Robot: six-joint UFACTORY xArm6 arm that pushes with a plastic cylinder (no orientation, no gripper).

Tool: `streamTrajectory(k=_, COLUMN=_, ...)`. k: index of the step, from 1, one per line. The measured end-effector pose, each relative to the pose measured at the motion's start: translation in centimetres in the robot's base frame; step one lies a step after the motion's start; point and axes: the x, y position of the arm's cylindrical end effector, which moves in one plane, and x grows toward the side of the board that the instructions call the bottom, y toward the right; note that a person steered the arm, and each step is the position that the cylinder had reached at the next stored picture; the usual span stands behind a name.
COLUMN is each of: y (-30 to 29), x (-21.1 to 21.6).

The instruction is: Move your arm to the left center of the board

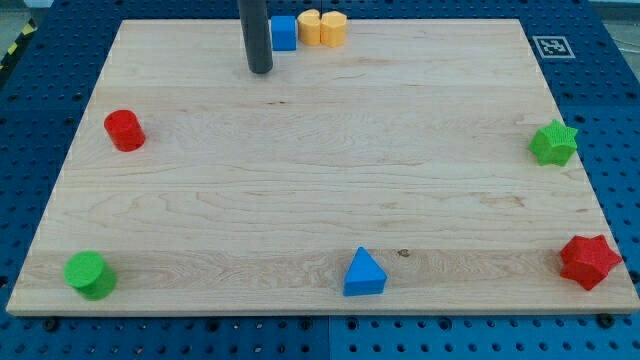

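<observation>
My tip (260, 70) rests on the wooden board (300, 170) near the view's top, left of centre. A blue cube (284, 32) stands just right of the rod, and a yellow block (322, 28) sits right of the cube, touching it. A red cylinder (125, 131) is at the view's left, below and well left of my tip. A green cylinder (90, 274) is at the bottom left corner.
A blue triangle block (364, 273) sits at the bottom centre. A green star (553, 143) is at the right edge and a red star (589, 262) at the bottom right. A black-and-white marker (552, 46) is at the board's top right corner. Blue pegboard (30, 120) surrounds the board.
</observation>
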Motion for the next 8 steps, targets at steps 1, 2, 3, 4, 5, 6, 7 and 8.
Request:
streamTrajectory(k=1, y=2.6, x=1.9)
streamTrajectory(k=2, y=3.9, x=2.8)
streamTrajectory(k=3, y=3.9, x=3.2)
streamTrajectory(k=4, y=3.8, x=5.4)
streamTrajectory(k=5, y=2.7, x=7.5)
streamTrajectory(k=6, y=-0.7, x=7.7)
streamTrajectory(k=7, y=-2.4, x=7.7)
streamTrajectory(k=8, y=-2.4, x=7.9)
